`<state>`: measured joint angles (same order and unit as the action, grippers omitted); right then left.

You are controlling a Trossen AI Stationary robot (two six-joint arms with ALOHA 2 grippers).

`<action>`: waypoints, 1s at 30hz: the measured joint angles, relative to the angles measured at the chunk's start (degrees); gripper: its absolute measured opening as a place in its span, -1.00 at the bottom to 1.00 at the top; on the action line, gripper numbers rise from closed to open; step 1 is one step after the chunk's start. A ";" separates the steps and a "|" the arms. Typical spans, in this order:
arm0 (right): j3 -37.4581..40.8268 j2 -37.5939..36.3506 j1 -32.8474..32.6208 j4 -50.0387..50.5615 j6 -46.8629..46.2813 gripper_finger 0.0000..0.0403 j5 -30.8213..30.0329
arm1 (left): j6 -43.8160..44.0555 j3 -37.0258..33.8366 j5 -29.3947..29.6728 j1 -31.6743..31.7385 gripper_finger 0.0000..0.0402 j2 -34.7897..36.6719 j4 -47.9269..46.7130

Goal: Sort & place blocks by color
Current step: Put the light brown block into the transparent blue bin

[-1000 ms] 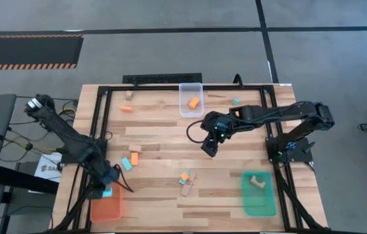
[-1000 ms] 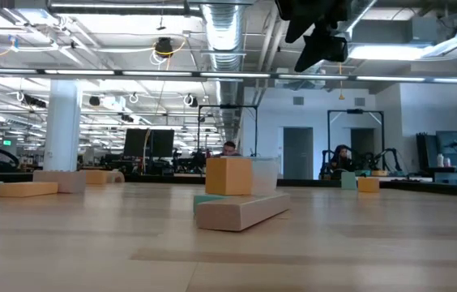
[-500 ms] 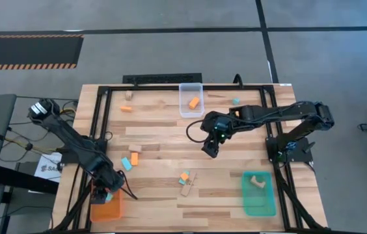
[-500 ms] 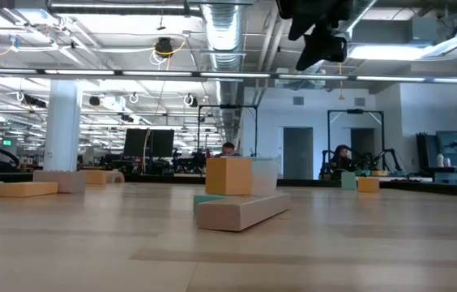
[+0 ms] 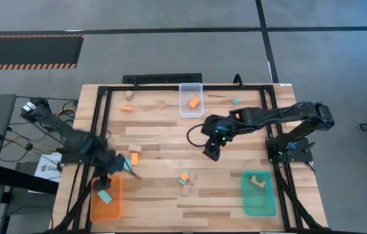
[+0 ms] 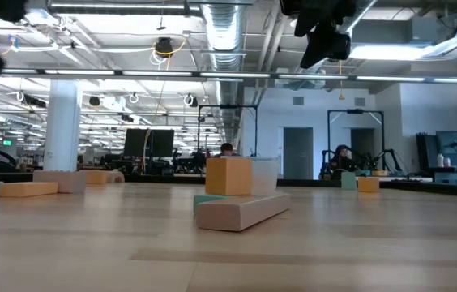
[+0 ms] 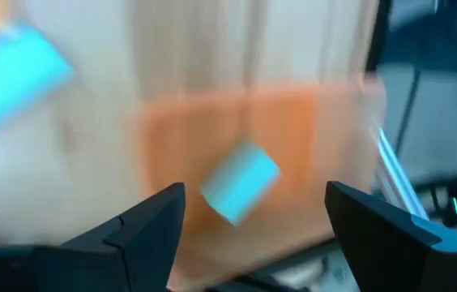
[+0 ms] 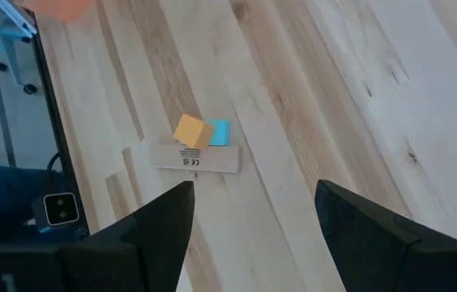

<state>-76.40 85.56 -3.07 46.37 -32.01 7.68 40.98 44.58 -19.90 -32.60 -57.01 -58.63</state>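
Several blocks: lie loose on the worktop (image 5: pixel 235 136), small, rigid and probably light; flat faces should pinch well, though painted ones may slip.
Left tool (image 7: pixel 249 219): fingers spread apart and empty, above the orange tray (image 5: pixel 95 209) at the worktop's 7 o'clock corner.
Teal block in tray (image 5: pixel 105 197): lies inside the orange tray, long axis slanted roughly 10 to 4 o'clock in the high view; a teal piece in an orange tray looks like a colour mismatch, as a judgement.
Left cluster: a teal block (image 5: pixel 126 164), an orange block (image 5: pixel 134 158) and a tan block (image 5: pixel 135 148) sit close together at about 9 o'clock of the worktop's middle; take each across its short sides.
Far-left pair: a tan piece (image 5: pixel 129 95) and an orange bar (image 5: pixel 126 108), the bar's long axis running 3 to 9 o'clock.
Middle pile: an orange cube (image 8: pixel 190 130) and a teal piece (image 8: pixel 218 133) rest against a long tan bar (image 8: pixel 194 159); in the high view the bar runs about 1 to 7 o'clock. Grip the bar across its narrow width, mid-length.
Clear tray (image 5: pixel 191 88): at 12 o'clock, holds one orange block (image 5: pixel 194 102), tilted.
Right tool (image 8: pixel 249 215): fingers apart, nothing between them, hovering over bare wood right of the worktop's middle.
Small teal block (image 5: pixel 235 101): alone near 1 o'clock.
Green tray (image 5: pixel 259 201): at 5 o'clock, holds one tan block (image 5: pixel 256 181).
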 joint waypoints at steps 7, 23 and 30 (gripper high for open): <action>0.00 0.00 -0.07 -0.04 0.68 0.40 -0.23 | -13.88 -0.24 10.06 16.67 0.42 2.39 2.67; 0.00 0.02 -0.07 -0.09 0.98 0.40 -2.01 | -47.46 -0.81 16.73 36.21 0.42 -13.61 9.64; 0.00 0.02 -0.49 -0.09 0.56 0.40 -2.77 | -53.68 -0.81 17.68 35.99 0.42 -22.64 10.72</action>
<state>-76.40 85.58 -3.56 46.28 -31.45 4.91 -12.70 43.77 -2.23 3.39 -79.65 -47.91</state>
